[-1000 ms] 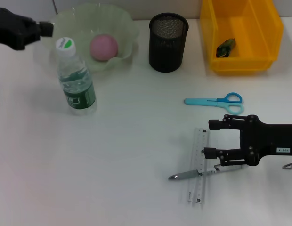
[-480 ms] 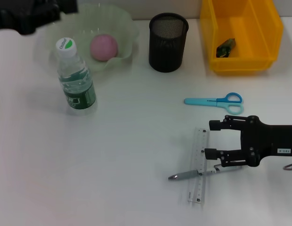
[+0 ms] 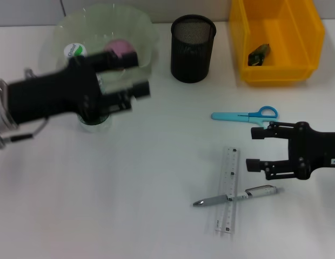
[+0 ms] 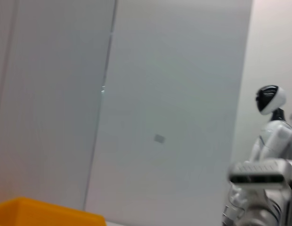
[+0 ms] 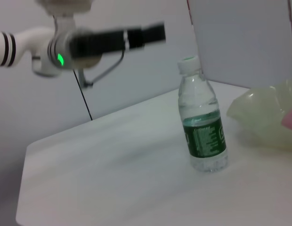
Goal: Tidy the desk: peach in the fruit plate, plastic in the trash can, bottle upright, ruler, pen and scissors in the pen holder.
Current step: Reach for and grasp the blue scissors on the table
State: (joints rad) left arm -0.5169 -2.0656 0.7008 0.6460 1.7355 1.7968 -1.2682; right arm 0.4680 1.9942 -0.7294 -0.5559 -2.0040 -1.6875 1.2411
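Observation:
The upright bottle (image 3: 74,50) stands left of centre, mostly hidden behind my left arm; it shows whole in the right wrist view (image 5: 202,127). My left gripper (image 3: 134,74) hovers open and empty in front of it. The pink peach (image 3: 120,45) lies in the pale green fruit plate (image 3: 143,27). Light blue scissors (image 3: 248,115), a clear ruler (image 3: 228,190) and a silver pen (image 3: 238,196) lying across it rest on the table at the right. My right gripper (image 3: 254,148) is open and empty between the scissors and the pen. A dark piece of plastic (image 3: 259,54) lies in the yellow trash can (image 3: 275,75).
The black mesh pen holder (image 3: 193,48) stands at the back centre, between the fruit plate and the trash can. A corner of the trash can (image 4: 42,214) shows in the left wrist view, in front of a grey wall.
My left arm has swung from the far back left down and right, across the bottle. My right gripper has pulled back right and farther off from the pen, which still lies on the ruler.

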